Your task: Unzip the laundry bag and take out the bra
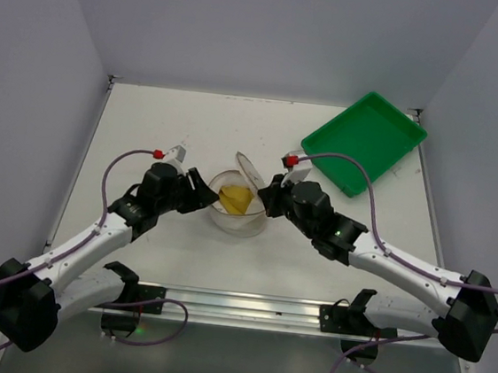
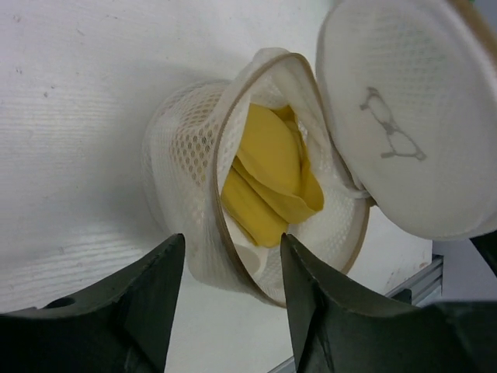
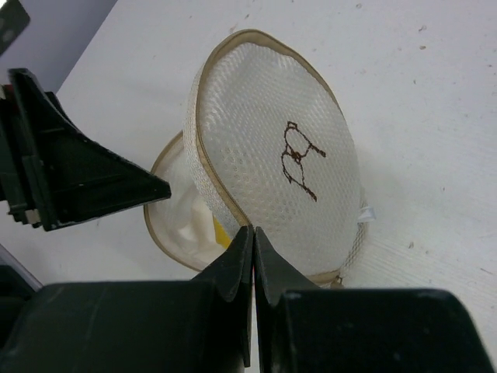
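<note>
The laundry bag (image 1: 239, 214) lies mid-table, unzipped. Its lid (image 1: 249, 170), with the black bra drawing (image 3: 301, 159), stands flipped up. The bra (image 1: 235, 200) sits inside, its mustard-yellow cup (image 2: 268, 175) showing in the opening. My left gripper (image 1: 205, 198) is open at the bag's left side. The bag's tan rim and mesh wall (image 2: 203, 194) lie between its fingers in the left wrist view (image 2: 231, 245). My right gripper (image 1: 268, 197) is shut at the lid's rim (image 3: 253, 231), and the tan edge runs into its tips.
A green plastic tray (image 1: 365, 141) sits at the back right corner. The left gripper's dark finger (image 3: 85, 179) shows at the left of the right wrist view, close to the bag. The table's near edge has a metal rail (image 1: 245, 304).
</note>
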